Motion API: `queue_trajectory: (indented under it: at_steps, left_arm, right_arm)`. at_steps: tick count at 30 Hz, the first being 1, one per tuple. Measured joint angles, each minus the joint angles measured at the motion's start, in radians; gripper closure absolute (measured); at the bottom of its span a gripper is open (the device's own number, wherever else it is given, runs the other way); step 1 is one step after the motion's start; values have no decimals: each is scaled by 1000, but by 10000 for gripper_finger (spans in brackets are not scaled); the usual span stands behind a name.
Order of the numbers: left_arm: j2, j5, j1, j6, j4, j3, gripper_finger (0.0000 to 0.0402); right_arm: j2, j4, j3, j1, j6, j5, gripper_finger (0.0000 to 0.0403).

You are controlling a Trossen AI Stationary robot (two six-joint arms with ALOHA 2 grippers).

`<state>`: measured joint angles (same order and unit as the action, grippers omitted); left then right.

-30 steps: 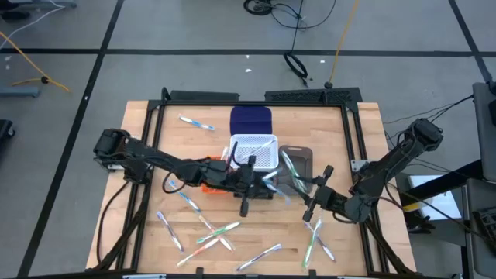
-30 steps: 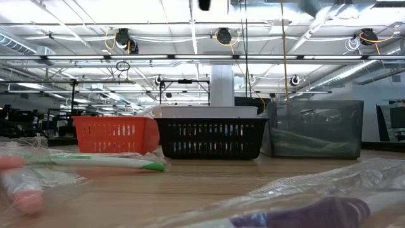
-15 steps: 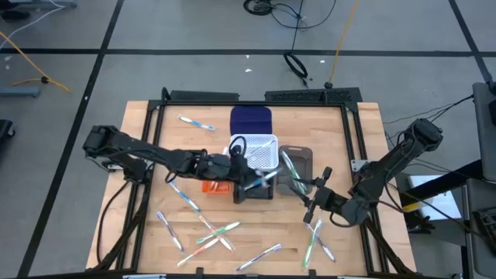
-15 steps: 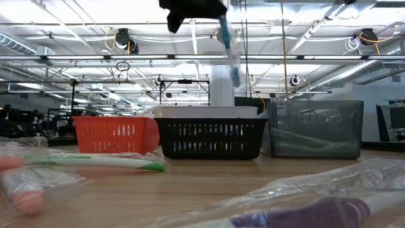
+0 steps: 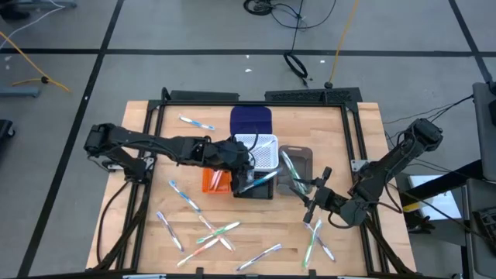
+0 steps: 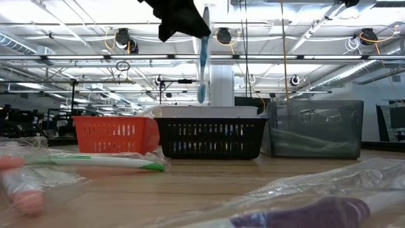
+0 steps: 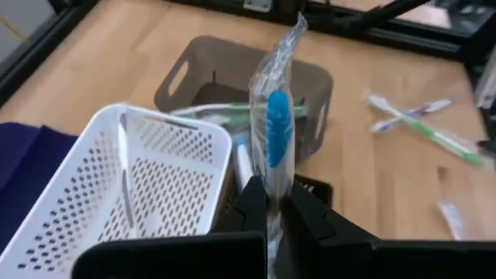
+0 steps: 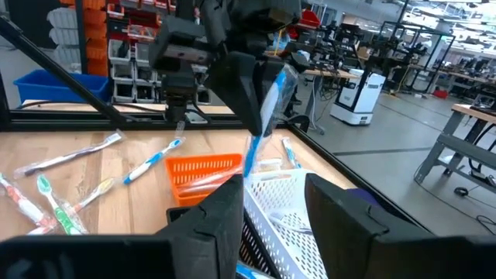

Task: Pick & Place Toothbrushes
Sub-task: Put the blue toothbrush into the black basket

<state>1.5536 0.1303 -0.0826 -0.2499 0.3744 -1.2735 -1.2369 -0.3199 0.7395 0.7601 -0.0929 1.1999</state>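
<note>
On the left half of the wooden table [image 5: 356,132], loose toothbrushes [image 5: 186,198] lie flat in clear crinkled wrappers, their long axes slanting every which way; one with a green end [image 6: 95,162] lies level across the near-left in the low view. The orange bin [image 5: 213,180] sits left of the middle, a slotted plastic box.

Over the middle, the left gripper [image 5: 246,180] is clamped tight on a wrapped blue toothbrush [image 7: 277,132], pinching its upper end between the dark fingers [image 7: 252,203]. In the low view this brush [image 6: 203,60] hangs nearly upright above the black bin [image 6: 211,138] (a lattice-walled rectangle), well clear of its rim. The white perforated bin [image 5: 260,149] stands just beyond the black one, with a dark blue sheet [image 5: 251,121] on its far side.

To the right, the grey bin [image 5: 298,163], smooth-walled with cut handles, holds green-accented brushes lying diagonally. The right gripper [image 5: 313,208] waits near its near-right corner, fingers somewhat apart and holding nothing, above more wrapped brushes [image 5: 316,240].
</note>
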Motion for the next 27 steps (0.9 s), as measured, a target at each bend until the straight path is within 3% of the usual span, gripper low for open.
queue_trajectory:
  at_steps: [11, 18, 27]
  left_arm:
    - [92, -35, 13, -48, 264, -166, 396]
    - [173, -81, 19, -47, 328, -223, 396]
    - [179, -100, 16, -47, 332, -226, 396]
  right_arm:
    - [0, 4, 0, 0, 0, 0, 273]
    - [0, 27, 0, 0, -18, 0, 273]
    - [0, 35, 0, 0, -19, 0, 273]
